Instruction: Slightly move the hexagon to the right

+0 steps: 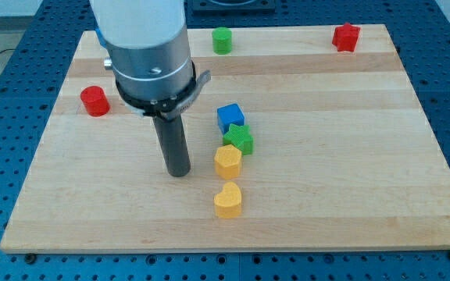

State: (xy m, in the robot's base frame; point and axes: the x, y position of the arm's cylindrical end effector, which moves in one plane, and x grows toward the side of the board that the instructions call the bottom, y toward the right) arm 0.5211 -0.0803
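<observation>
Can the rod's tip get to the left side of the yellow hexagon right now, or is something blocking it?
Probably yes. My tip sits on bare board just to the view's left of the yellow hexagon, with nothing between them. The green block and yellow heart lie above and below it, off that path.

The yellow hexagon (pixel 227 161) lies flat on the wooden board, a little toward the view's left of the board's centre and in its lower half. It is a squat six-sided block, solid yellow, with its flat top face up and one shaded side wall showing toward the view's bottom. It sits in a short column of blocks: the green star-shaped block (pixel 240 139) touches its upper right edge, and the yellow heart-shaped block (pixel 227 200) lies just below it with a narrow gap between them. No tilt is observed.
</observation>
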